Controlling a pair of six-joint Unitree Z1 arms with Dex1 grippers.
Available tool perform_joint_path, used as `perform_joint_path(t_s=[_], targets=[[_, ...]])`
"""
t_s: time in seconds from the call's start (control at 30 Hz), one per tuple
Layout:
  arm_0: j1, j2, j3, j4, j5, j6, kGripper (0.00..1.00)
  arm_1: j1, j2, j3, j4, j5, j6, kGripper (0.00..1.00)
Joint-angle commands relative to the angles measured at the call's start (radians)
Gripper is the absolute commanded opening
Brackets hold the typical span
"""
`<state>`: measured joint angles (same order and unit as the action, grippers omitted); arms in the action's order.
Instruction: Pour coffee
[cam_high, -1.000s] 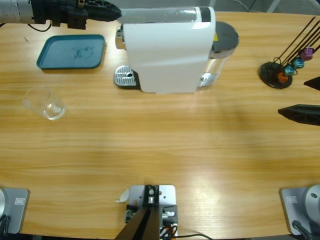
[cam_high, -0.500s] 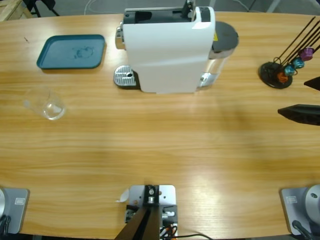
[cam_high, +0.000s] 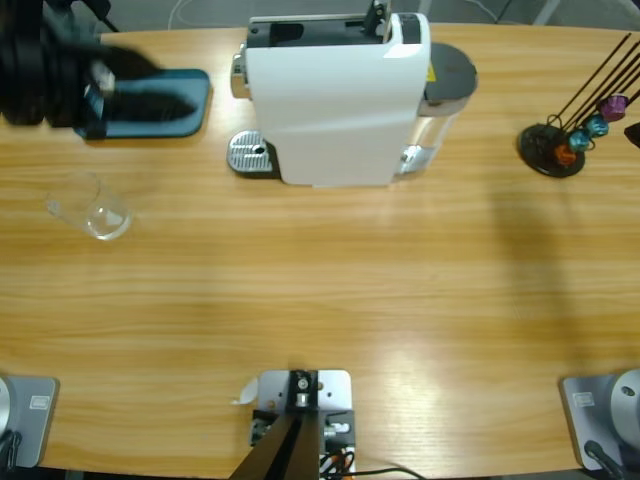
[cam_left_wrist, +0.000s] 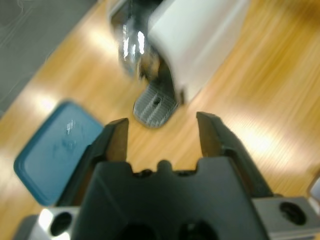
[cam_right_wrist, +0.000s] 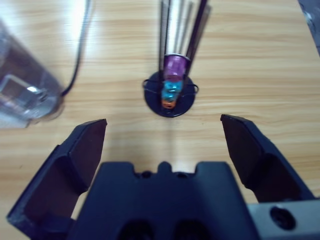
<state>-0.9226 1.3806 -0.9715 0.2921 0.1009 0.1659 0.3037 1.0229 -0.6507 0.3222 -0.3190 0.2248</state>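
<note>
Hovering over the teal tray (cam_high: 190, 112) at the table's far-left edge, left gripper (cam_left_wrist: 161, 135) gapes empty; right gripper (cam_right_wrist: 163, 135) spread wide before the capsule rack (cam_right_wrist: 170, 92)

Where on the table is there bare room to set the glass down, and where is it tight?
Bare wood spans the whole near half, in front of the white coffee machine and right of the clear glass tumbler. It is crowded at the far left, where the left end effector hangs over the teal tray, and by the black capsule stand.

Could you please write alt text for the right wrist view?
The open right gripper faces a black capsule rack holding purple, blue and orange capsules, on a wooden table. A clear container stands at the left.
</note>
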Motion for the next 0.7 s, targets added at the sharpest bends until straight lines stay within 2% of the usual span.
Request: perform_joint_path(t_s=[0.03,0.13,0.2,0.43,0.53,0.57,0.6,0.67,0.7], targets=[[0.037,-0.068,0.21,0.002,0.036,-0.103,1.0,-0.066,0.132,0.219,-0.37,-0.006,0.006,0.857],[0.039,-0.08,0.212,0.0,0.037,-0.158,1.0,-0.07,0.199,0.265,-0.498,-0.001,-0.005,0.838],[0.051,-0.076,0.203,-0.005,0.044,-0.163,1.0,-0.088,0.259,0.274,-0.563,0.004,-0.016,0.763],[0.067,-0.044,0.164,-0.007,0.049,-0.192,1.0,-0.135,0.361,0.298,-0.697,0.029,-0.032,0.72],[0.067,-0.039,0.162,-0.008,0.049,-0.207,1.0,-0.147,0.372,0.307,-0.732,0.04,-0.036,0.594],[0.067,-0.036,0.162,-0.008,0.049,-0.211,1.0,-0.147,0.374,0.308,-0.734,0.04,-0.036,0.582],[0.067,-0.033,0.162,-0.008,0.049,-0.216,1.0,-0.147,0.375,0.31,-0.74,0.04,-0.037,0.48],[0.067,-0.027,0.162,-0.008,0.049,-0.229,1.0,-0.149,0.373,0.315,-0.75,0.038,-0.039,0.413],[0.067,-0.025,0.162,-0.008,0.049,-0.235,1.0,-0.151,0.373,0.318,-0.757,0.038,-0.039,0.345]])
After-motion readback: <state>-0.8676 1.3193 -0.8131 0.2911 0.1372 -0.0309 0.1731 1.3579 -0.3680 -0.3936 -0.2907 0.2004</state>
